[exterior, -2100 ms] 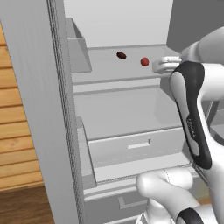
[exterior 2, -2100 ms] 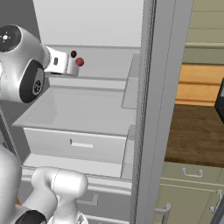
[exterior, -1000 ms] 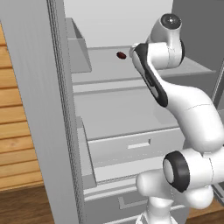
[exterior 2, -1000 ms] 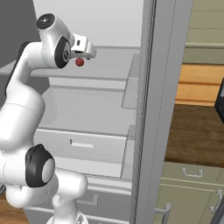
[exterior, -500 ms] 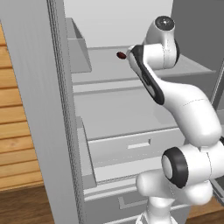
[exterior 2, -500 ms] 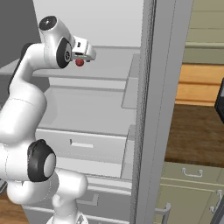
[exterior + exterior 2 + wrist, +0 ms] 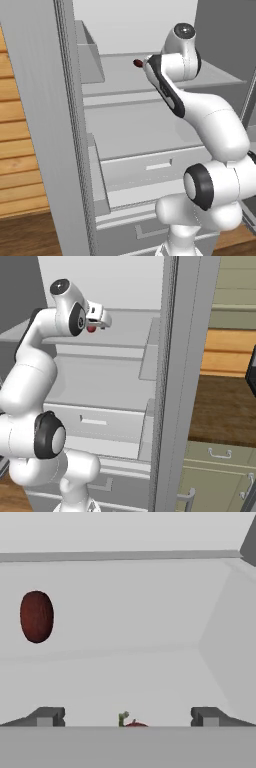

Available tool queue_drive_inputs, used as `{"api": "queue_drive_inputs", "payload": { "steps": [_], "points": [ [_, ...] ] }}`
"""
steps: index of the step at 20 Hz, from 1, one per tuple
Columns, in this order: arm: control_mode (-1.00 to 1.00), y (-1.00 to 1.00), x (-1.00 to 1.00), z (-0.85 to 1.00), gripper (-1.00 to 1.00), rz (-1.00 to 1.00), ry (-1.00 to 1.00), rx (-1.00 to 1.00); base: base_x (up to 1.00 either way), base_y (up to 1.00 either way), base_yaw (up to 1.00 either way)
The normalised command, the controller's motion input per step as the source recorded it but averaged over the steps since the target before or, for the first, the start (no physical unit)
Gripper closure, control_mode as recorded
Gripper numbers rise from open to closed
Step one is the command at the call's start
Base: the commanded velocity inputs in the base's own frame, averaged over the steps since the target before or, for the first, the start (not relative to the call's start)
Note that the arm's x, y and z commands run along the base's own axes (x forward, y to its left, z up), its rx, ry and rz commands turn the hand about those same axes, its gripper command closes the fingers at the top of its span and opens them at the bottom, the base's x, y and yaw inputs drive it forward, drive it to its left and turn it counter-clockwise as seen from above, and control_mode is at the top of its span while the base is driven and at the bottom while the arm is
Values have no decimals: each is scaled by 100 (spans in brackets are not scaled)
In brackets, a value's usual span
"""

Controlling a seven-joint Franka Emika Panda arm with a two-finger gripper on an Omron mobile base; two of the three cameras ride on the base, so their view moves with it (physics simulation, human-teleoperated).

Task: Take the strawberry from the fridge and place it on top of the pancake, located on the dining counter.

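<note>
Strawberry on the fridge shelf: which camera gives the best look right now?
Right base view: the strawberry shows red beside the tool, on the fridge shelf. The hand view catches just its top and green stem between the open fingers. In the left base view the arm covers it.

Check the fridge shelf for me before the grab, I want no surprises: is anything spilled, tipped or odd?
Nothing stands out. The strawberry lies on the fridge shelf between the open pincer's tips, and a dark red oval item sits apart from it, farther back on the same shelf. No spill or damage shows.
</note>
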Motion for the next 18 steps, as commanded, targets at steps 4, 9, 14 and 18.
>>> {"api": "queue_drive_inputs", "payload": {
  "steps": [4,9,14,18],
  "points": [
    [-100,0,0,-38,-100,0,2,0,0,0,0],
    [-100,0,0,-40,100,0,0,0,0,0,0],
    [-100,0,-6,-48,100,0,2,2,0,0,0],
    [-100,0,-64,-30,100,-2,0,5,0,0,0]
  ]
}}
